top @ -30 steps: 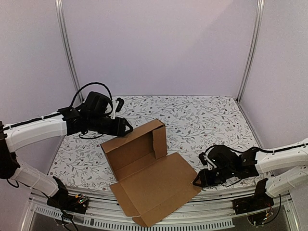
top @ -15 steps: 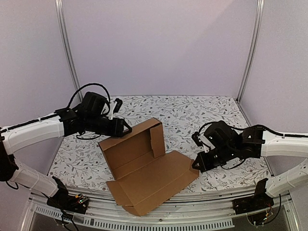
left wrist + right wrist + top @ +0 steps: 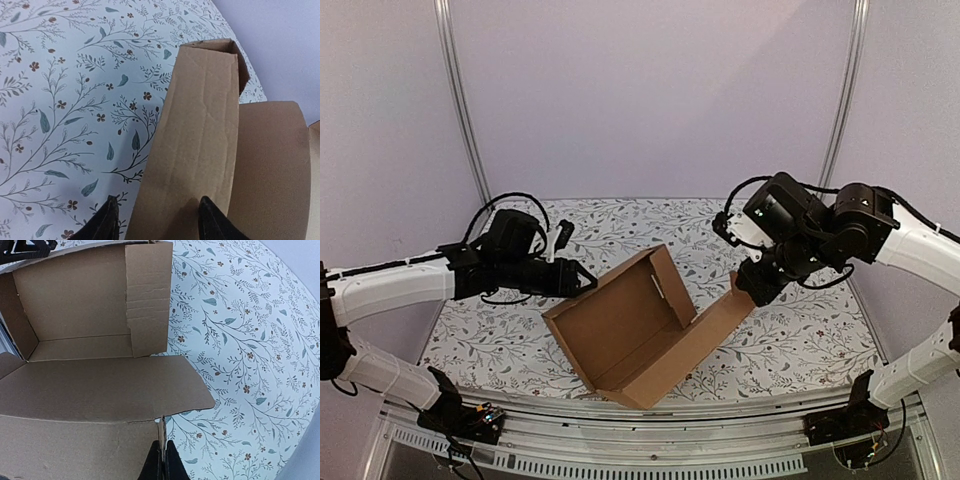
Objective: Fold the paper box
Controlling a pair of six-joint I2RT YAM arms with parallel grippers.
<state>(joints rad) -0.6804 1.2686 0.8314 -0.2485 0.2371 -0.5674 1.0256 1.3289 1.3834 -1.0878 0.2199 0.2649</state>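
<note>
Right gripper (image 3: 161, 465) pinching the paper box (image 3: 620, 335) by its lid (image 3: 100, 390) edge, mid-fold I reckon, next I'd swing it shut

paper box (image 3: 75, 390) cropped left, btm.

- The white left arm (image 3: 390, 285) reaches low across; the left black two-finger gripper (image 3: 157, 212) has its fingers parted.
- The white right arm (image 3: 920, 240) is held high, elbow bent; the right black two-finger gripper (image 3: 161, 452) pinches the brown cardboard box (image 3: 75, 390) edge.
</note>
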